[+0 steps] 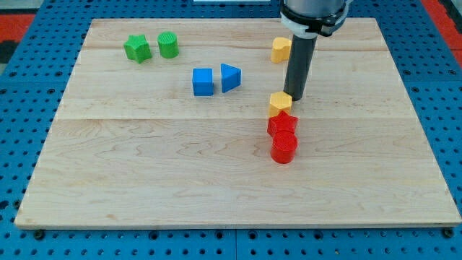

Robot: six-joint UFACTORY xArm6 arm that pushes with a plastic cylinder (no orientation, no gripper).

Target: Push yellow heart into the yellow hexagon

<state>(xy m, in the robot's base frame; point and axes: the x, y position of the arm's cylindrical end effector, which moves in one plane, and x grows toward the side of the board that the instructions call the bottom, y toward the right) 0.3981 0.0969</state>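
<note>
A yellow block that looks like the hexagon (279,103) lies right of the board's middle. A second yellow block, apparently the heart (280,49), lies near the view's top, directly above it and well apart from it. My tip (294,97) rests on the board at the hexagon's upper right edge, touching or nearly touching it. The rod rises just to the right of the heart and partly hides its right side.
A red star (282,124) sits directly below the hexagon, against it, with a red cylinder (284,148) just below that. A blue cube (203,81) and blue triangle (230,77) lie left of my tip. A green star (137,48) and green cylinder (168,45) lie at the top left.
</note>
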